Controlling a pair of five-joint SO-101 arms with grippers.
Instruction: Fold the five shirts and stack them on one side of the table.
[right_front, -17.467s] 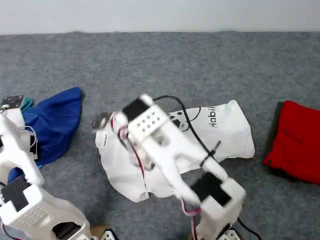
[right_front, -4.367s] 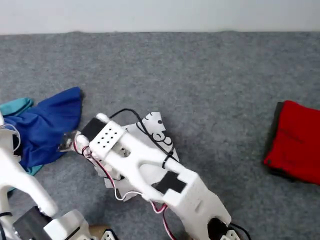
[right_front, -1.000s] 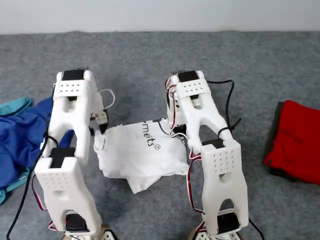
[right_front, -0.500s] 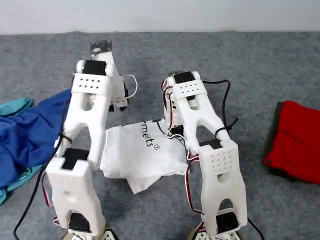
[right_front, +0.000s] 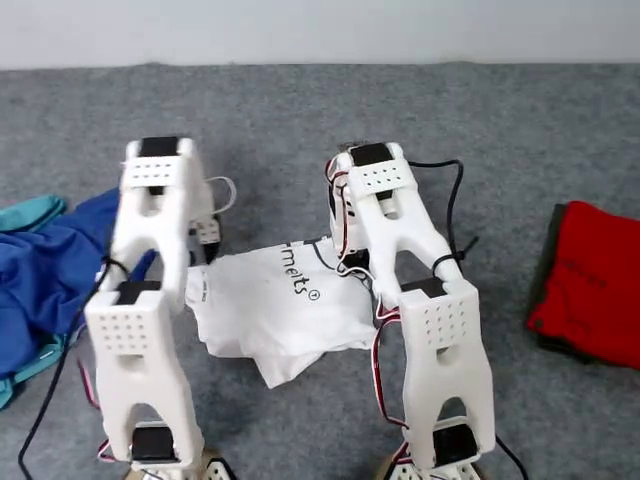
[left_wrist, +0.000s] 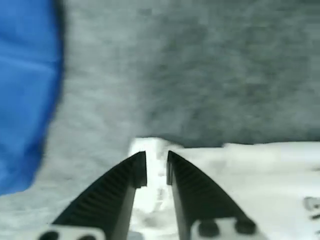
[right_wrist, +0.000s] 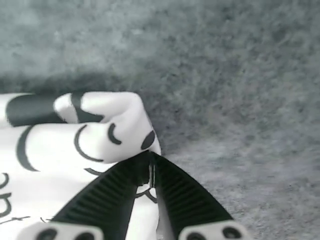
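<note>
A white shirt (right_front: 290, 310) with black print lies bunched on the grey table between my two arms. My right gripper (right_wrist: 151, 172) is shut on the printed edge of the white shirt (right_wrist: 60, 145), low over the table. The right arm (right_front: 385, 215) covers that corner in the high view. My left gripper (left_wrist: 156, 167) hangs over the opposite far corner of the white shirt (left_wrist: 250, 175), its fingers a narrow gap apart with cloth showing between them. In the high view the left gripper (right_front: 205, 232) sits at the shirt's left far edge.
A crumpled blue shirt (right_front: 60, 270) lies at the left edge with a teal shirt (right_front: 30, 213) beneath it. The blue shirt (left_wrist: 25, 90) lies close beside my left gripper. A folded red shirt (right_front: 590, 280) rests on a dark one at the right edge. Bare grey table (right_front: 300, 110) stretches behind.
My left arm swung out to the far side of the table, then came back down to the white shirt's left corner. The right arm moved across and down and its gripper closed again on the shirt.
</note>
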